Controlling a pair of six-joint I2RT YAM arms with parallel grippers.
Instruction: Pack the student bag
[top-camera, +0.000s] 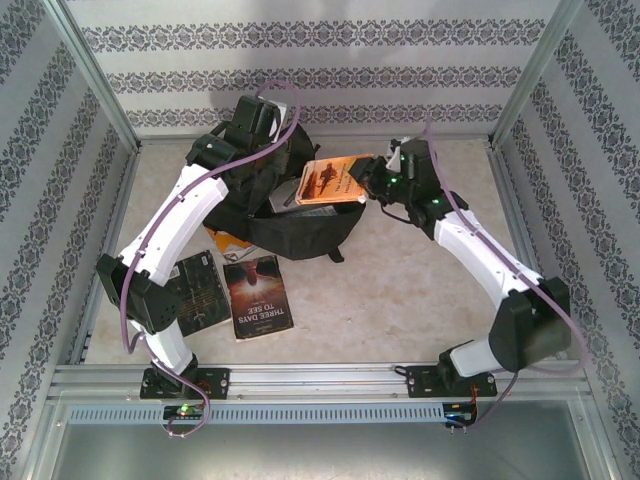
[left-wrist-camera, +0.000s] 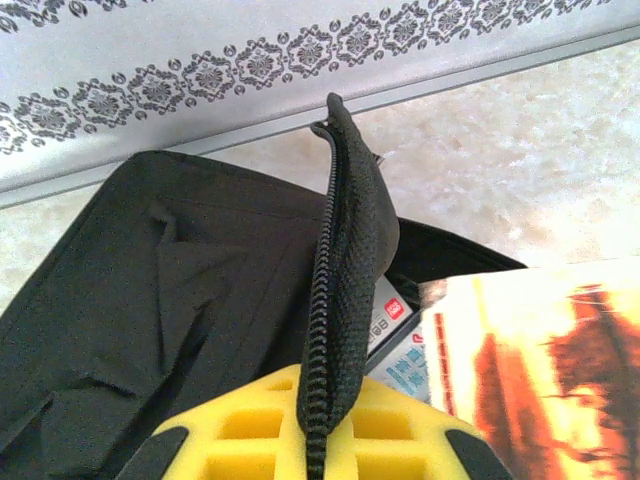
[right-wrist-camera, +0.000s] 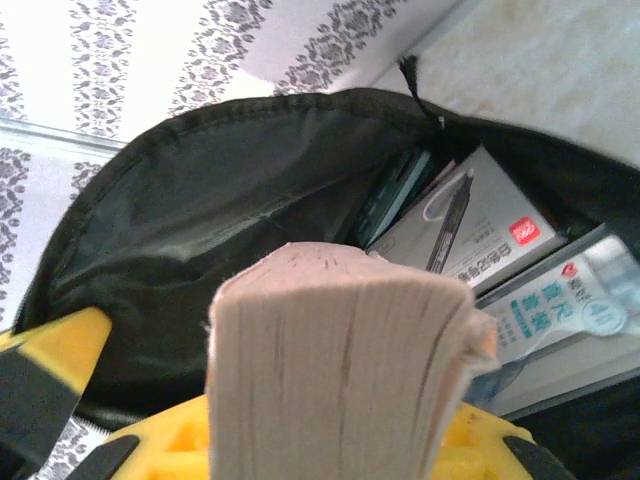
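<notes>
Now, boxes inside student bag

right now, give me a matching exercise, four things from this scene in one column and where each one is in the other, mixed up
1 orange book
2 three days to see book
3 zipper edge of the student bag
4 white pen box

a inside the student bag
b pinched by the left gripper
c flat on the table
d held by the right gripper

Pairs: 1-d, 2-c, 3-b, 4-a
</notes>
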